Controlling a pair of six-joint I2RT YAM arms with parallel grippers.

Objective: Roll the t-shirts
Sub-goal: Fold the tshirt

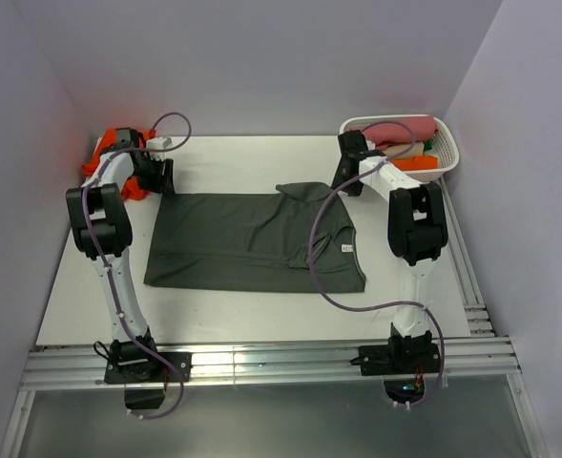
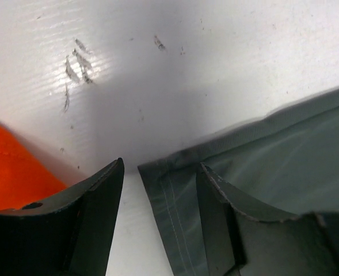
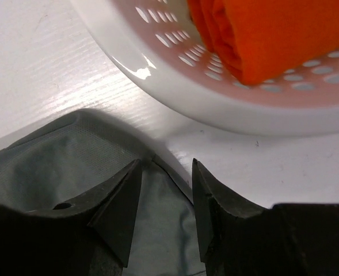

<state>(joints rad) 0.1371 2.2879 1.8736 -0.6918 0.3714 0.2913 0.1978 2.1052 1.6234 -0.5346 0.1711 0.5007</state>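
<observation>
The dark charcoal-grey t-shirt (image 1: pixel 252 239) lies spread flat in the middle of the table. My left gripper (image 1: pixel 162 179) is open at its far left corner. In the left wrist view the gripper (image 2: pixel 160 172) straddles the hemmed corner of the grey shirt (image 2: pixel 284 155), one finger on the table and one over the cloth. My right gripper (image 1: pixel 343 181) is open at the shirt's far right corner. In the right wrist view the gripper (image 3: pixel 166 167) has the edge of the grey shirt (image 3: pixel 60 155) between its jaws. The orange-red t-shirt (image 1: pixel 102 153) lies bunched at the back left, behind my left arm, and shows in the left wrist view (image 2: pixel 14 167).
A white perforated basket (image 1: pixel 449 153) stands at the back right, close behind my right gripper, and holds folded pink and orange cloth (image 3: pixel 273 34); its wall (image 3: pixel 215 86) fills the top of the right wrist view. Walls enclose the table on three sides.
</observation>
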